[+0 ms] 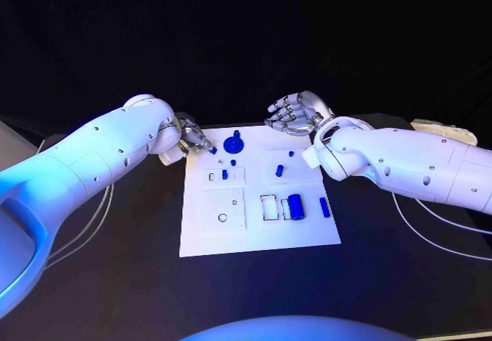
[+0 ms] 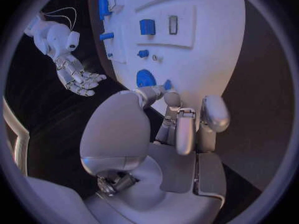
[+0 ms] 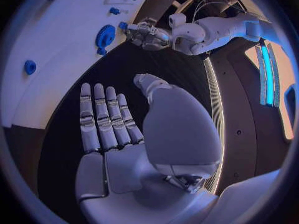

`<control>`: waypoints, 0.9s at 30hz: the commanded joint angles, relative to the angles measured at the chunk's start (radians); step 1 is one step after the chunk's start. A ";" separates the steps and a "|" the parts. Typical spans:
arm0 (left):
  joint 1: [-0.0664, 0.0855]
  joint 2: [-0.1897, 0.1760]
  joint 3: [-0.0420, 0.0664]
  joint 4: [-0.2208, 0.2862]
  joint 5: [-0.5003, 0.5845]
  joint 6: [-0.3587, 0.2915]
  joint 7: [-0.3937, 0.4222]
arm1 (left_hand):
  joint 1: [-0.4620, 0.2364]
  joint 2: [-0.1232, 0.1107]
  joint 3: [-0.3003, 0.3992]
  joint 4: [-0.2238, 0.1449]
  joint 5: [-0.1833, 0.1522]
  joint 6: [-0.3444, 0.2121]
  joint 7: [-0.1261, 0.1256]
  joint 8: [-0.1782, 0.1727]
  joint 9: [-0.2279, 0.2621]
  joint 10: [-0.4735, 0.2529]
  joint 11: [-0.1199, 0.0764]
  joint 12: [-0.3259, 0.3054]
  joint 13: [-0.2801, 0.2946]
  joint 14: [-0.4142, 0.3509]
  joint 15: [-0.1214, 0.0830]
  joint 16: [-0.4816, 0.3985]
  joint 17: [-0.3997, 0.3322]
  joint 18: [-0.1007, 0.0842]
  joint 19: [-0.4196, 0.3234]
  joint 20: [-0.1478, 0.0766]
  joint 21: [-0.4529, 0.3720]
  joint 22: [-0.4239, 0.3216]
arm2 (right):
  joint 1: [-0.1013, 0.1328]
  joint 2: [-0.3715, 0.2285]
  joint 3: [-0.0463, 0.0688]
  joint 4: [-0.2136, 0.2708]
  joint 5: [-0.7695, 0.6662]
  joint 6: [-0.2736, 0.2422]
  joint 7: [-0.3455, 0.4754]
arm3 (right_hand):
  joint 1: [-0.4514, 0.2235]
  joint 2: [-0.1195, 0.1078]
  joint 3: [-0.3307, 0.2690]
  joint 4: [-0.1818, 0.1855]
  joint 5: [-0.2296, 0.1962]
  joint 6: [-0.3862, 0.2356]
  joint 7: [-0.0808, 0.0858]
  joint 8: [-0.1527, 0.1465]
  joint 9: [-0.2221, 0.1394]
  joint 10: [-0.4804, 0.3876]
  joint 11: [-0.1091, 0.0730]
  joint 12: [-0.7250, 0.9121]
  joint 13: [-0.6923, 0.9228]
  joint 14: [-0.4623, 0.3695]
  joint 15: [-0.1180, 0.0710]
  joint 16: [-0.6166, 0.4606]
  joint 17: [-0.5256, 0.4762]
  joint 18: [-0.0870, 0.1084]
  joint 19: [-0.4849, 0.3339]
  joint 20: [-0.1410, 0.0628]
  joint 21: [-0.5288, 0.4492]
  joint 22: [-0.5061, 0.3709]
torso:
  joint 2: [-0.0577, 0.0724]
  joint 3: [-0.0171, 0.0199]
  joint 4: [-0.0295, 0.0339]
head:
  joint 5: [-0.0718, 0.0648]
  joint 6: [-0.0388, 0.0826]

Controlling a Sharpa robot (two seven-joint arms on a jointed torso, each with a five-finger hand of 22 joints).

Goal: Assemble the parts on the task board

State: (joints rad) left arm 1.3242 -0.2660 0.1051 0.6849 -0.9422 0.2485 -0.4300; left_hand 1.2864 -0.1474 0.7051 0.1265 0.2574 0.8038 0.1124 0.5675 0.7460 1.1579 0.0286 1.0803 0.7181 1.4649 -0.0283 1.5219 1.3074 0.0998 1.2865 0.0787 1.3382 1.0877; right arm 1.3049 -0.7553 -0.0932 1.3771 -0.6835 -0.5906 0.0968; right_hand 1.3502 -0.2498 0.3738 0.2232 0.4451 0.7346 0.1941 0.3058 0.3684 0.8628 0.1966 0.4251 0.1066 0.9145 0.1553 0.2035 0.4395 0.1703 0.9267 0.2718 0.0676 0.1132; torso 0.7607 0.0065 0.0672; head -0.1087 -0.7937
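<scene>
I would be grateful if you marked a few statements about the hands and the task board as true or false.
1. The right hand holds a blue part. False: it is open and holds nothing, its fingers straight in the right wrist view.
2. The left hand pinches a small blue part at the task board's far edge. True.
3. The blue gear lies off the board on the black table. False: it sits on the board.
4. The right hand is over the table beyond the board. True.

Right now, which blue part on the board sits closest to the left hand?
The small blue piece at the board's far left corner, right at the left hand fingertips. The round blue gear lies just beyond it.
</scene>
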 commanded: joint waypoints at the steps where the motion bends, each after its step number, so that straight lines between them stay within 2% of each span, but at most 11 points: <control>1: -0.001 0.002 0.000 0.002 0.009 0.025 0.013 | -0.008 0.010 0.072 -0.074 0.031 -0.005 0.001 0.022 0.051 0.006 0.002 -0.006 -0.002 0.071 -0.004 0.005 0.165 0.003 -0.002 -0.002 0.006 0.000 | 0.000 0.001 0.001 0.000 -0.005 0.013 0.010 | 0.001 0.009 -0.004 -0.001 0.005 -0.004 0.062 0.004 -0.001 -0.006 0.000 0.004 -0.001 -0.007 0.003 -0.003 -0.001 0.014 -0.007 -0.003 -0.001 -0.001 | -0.001 -0.0005 0.0006 | 0.001 0.002; 3: -0.001 0.002 0.000 0.004 0.010 0.026 0.013 | -0.017 0.008 0.081 -0.083 0.058 -0.003 0.001 0.027 0.055 0.008 0.002 -0.004 0.000 0.071 -0.004 0.006 0.166 0.003 -0.002 -0.002 0.008 0.001 | 0.000 0.001 0.001 0.000 -0.005 0.013 0.009 | 0.001 0.009 -0.004 0.000 0.005 -0.004 0.062 0.004 -0.001 -0.006 0.000 0.004 -0.002 -0.007 0.003 -0.003 -0.002 0.014 -0.008 -0.003 -0.001 -0.002 | -0.001 -0.0008 0.0007 | 0.001 0.001; 11: -0.001 -0.005 0.000 0.019 0.016 0.013 0.016 | -0.043 0.002 0.102 -0.105 0.124 0.005 -0.003 0.047 0.072 0.015 -0.002 0.000 0.003 0.073 -0.007 0.008 0.170 0.003 -0.002 -0.004 0.013 0.006 | 0.000 -0.001 0.001 -0.001 -0.004 0.014 0.009 | 0.001 0.009 -0.004 0.000 0.005 -0.004 0.062 0.004 -0.001 -0.006 0.000 0.004 -0.002 -0.007 0.003 -0.003 -0.002 0.014 -0.008 -0.003 -0.001 -0.002 | -0.001 0.0000 0.0005 | 0.004 0.005; 12: -0.001 -0.008 0.000 0.023 0.020 0.010 0.016 | -0.051 -0.002 0.105 -0.110 0.146 0.009 -0.005 0.052 0.076 0.020 -0.003 0.002 0.007 0.074 -0.009 0.008 0.172 0.003 -0.001 -0.005 0.015 0.008 | 0.000 -0.001 0.001 -0.001 -0.003 0.014 0.009 | 0.001 0.009 -0.004 0.000 0.005 -0.004 0.062 0.004 -0.001 -0.006 0.000 0.004 -0.002 -0.007 0.003 -0.003 -0.002 0.014 -0.008 -0.003 -0.001 -0.002 | -0.002 0.0001 0.0008 | 0.004 0.005; 13: -0.001 -0.013 0.000 0.031 0.026 0.003 0.016 | -0.064 -0.008 0.110 -0.117 0.193 0.015 -0.008 0.060 0.082 0.028 -0.007 0.007 0.014 0.076 -0.012 0.011 0.177 0.002 0.003 -0.008 0.019 0.014 | 0.000 -0.002 0.001 -0.001 -0.003 0.014 0.009 | 0.001 0.009 -0.004 0.000 0.005 -0.004 0.062 0.004 -0.001 -0.006 0.000 0.004 -0.002 -0.007 0.003 -0.003 -0.002 0.014 -0.008 -0.003 -0.001 -0.002 | -0.003 -0.0001 0.0015 | 0.004 0.005; 15: -0.001 -0.021 0.000 0.045 0.032 -0.007 0.016 | -0.078 -0.015 0.114 -0.126 0.243 0.022 -0.012 0.066 0.086 0.040 -0.011 0.015 0.026 0.080 -0.015 0.014 0.185 0.001 0.007 -0.012 0.023 0.020 | 0.000 -0.004 0.001 -0.001 -0.003 0.014 0.009 | 0.001 0.009 -0.004 0.000 0.005 -0.004 0.062 0.004 -0.001 -0.006 0.000 0.004 -0.002 -0.007 0.003 -0.003 -0.002 0.014 -0.008 -0.003 -0.001 -0.002 | -0.003 -0.0005 0.0029 | 0.006 0.006; 18: -0.001 -0.041 0.000 0.076 0.046 -0.026 0.013 | -0.099 -0.019 0.118 -0.135 0.292 0.034 -0.019 0.072 0.091 0.059 -0.017 0.024 0.043 0.084 -0.021 0.019 0.194 -0.002 0.016 -0.017 0.031 0.032 | 0.000 -0.006 0.001 0.000 -0.002 0.014 0.009 | 0.001 0.009 -0.004 0.000 0.005 -0.004 0.062 0.004 -0.001 -0.006 0.000 0.004 -0.002 -0.007 0.003 -0.003 -0.002 0.014 -0.008 -0.003 -0.001 -0.002 | -0.008 -0.0006 0.0052 | 0.007 0.006; 20: -0.001 -0.056 0.000 0.099 0.053 -0.039 0.011 | -0.110 -0.022 0.120 -0.140 0.311 0.041 -0.023 0.075 0.093 0.072 -0.021 0.032 0.057 0.086 -0.025 0.021 0.201 -0.003 0.022 -0.020 0.036 0.041 | 0.000 -0.009 0.001 0.000 -0.001 0.013 0.008 | 0.001 0.009 -0.004 0.000 0.005 -0.004 0.062 0.004 -0.001 -0.006 0.000 0.004 -0.002 -0.007 0.003 -0.003 -0.002 0.014 -0.008 -0.003 -0.001 -0.002 | -0.013 -0.0015 0.0076 | 0.007 0.004; 27: -0.001 -0.127 0.000 0.199 0.072 -0.082 0.001 | -0.136 -0.022 0.123 -0.142 0.331 0.062 -0.035 0.084 0.098 0.101 -0.031 0.048 0.083 0.090 -0.033 0.026 0.212 -0.008 0.036 -0.027 0.046 0.061 | 0.000 -0.017 0.001 -0.004 0.003 0.013 0.008 | 0.001 0.009 -0.004 0.000 0.005 -0.004 0.062 0.004 -0.001 -0.006 0.000 0.004 -0.002 -0.007 0.003 -0.003 -0.002 0.014 -0.008 -0.003 -0.001 -0.002 | -0.031 -0.0057 0.0171 | 0.007 -0.003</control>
State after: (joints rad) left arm 1.3225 -0.3885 0.1048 0.8704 -0.8971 0.2065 -0.4293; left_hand 1.1624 -0.1696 0.6967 0.1182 0.5826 0.8231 0.1156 0.6374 0.7460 1.2482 -0.0001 1.1221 0.7999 1.4670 -0.0556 1.5414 1.3074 0.0997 1.3134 0.0519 1.3785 1.1465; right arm 1.3047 -0.7709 -0.0934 1.3738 -0.6814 -0.5869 0.0961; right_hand 1.3502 -0.2499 0.3738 0.2232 0.4451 0.7346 0.1941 0.3057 0.3686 0.8628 0.1966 0.4250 0.1055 0.9146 0.1553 0.2035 0.4396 0.1703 0.9267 0.2718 0.0676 0.1122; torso 0.7400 0.0032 0.0795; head -0.1013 -0.7948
